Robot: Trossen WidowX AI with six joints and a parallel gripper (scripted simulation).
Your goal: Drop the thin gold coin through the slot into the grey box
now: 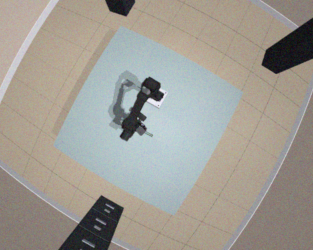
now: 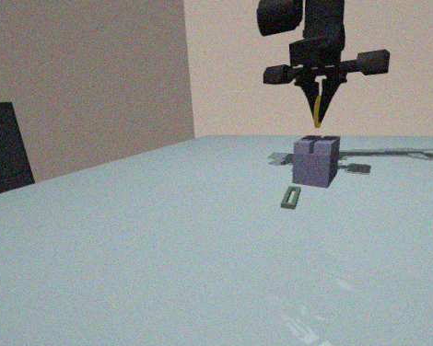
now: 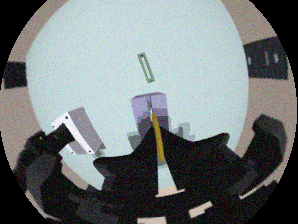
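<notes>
My gripper (image 2: 318,121) (image 3: 154,128) is shut on the gold coin (image 2: 317,110) (image 3: 158,140), which hangs on edge between the fingertips, its lower rim just showing below them. The grey box (image 2: 310,171) (image 3: 159,103) (image 1: 141,131) stands below, with a visible gap between coin and lid in the exterior view. Its narrow slot shows in the lid. In the wrist view the coin's edge runs roughly along the slot's line, slightly angled; exact alignment cannot be told. The green holder (image 2: 287,206) (image 3: 151,80) (image 1: 149,133) is empty and lies beside the box.
The arm's white base plate (image 1: 154,102) sits on the pale blue table top (image 1: 176,146). A grey block with a white face (image 3: 85,125) shows at the left in the wrist view. A dark drawer cabinet (image 1: 103,223) (image 2: 6,152) (image 3: 267,60) stands off the table.
</notes>
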